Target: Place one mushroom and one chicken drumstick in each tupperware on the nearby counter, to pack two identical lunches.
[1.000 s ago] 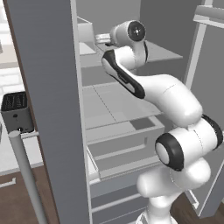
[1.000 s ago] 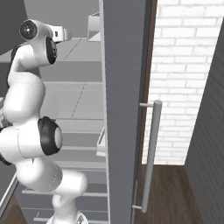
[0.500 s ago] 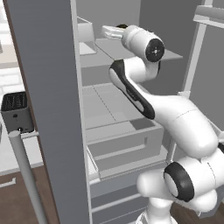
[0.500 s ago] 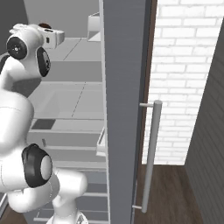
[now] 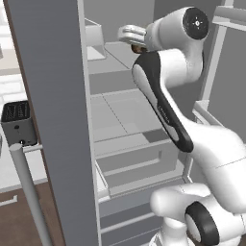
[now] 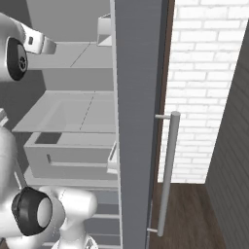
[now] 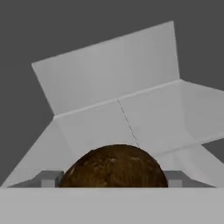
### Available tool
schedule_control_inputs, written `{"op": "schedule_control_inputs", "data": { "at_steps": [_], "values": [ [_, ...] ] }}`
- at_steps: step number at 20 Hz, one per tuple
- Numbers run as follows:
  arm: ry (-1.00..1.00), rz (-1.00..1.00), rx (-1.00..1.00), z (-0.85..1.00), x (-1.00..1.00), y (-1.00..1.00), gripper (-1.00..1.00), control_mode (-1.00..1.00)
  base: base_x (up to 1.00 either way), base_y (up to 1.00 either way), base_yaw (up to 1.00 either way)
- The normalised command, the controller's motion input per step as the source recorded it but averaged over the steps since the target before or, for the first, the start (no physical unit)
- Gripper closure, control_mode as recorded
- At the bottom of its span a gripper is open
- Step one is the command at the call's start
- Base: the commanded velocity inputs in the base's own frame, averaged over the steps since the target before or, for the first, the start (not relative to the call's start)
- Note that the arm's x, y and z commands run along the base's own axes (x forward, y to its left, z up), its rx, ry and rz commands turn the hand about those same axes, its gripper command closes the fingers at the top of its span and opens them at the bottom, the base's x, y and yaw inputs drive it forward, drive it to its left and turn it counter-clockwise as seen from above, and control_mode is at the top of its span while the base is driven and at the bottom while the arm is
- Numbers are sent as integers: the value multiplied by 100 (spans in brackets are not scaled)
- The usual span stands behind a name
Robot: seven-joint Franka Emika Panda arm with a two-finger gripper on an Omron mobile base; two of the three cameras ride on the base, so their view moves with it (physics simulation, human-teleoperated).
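Hand view has a brown, rough-skinned round lump (image 7: 114, 167) sitting right between the two finger tips (image 7: 49, 178), one on each side of it, so the pincer (image 7: 111, 181) looks clamped on it, though I can't tell from this shot if it's the mushroom or the drumstick. Behind it there's a pale grey fridge shelf (image 7: 131, 118) with a back wall, tilted in frame because the hand is rolled. In the left base view the arm (image 5: 163, 101) reaches up from the lower right into an open fridge, and the pincer (image 5: 130, 38) sits up at the top shelf (image 5: 115, 57) level, with a bit of that brown lump (image 5: 139, 48) peeking out under the hand. The grey fridge door (image 5: 53, 120) stands open on the left and blocks a lot, and a dark toaster (image 5: 18, 122) shows past its edge, well apart from the arm. In the right base view the hand (image 6: 39, 44) pokes in at the upper left over the shelves, there's a drawer (image 6: 73, 155) lower down, the other door (image 6: 138, 121) with its long silver handle (image 6: 168, 170), and a white brick wall (image 6: 204, 87) to the right.
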Motion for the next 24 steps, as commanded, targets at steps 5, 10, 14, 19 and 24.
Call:
{"op": "schedule_control_inputs", "data": {
  "at_steps": [5,10,14,19,24],
  "values": [
    [21,3,0,-100,-100,-86,100,-100,0,0,0],
    [14,12,0,-100,-98,-68,100,-100,0,0,0],
    [10,9,-12,-100,-64,10,100,-100,0,0,0],
    [8,4,-21,-96,-2,31,100,-100,0,0,0],
    [3,9,-6,-39,-7,7,100,-100,0,0,0]
  ]
}}
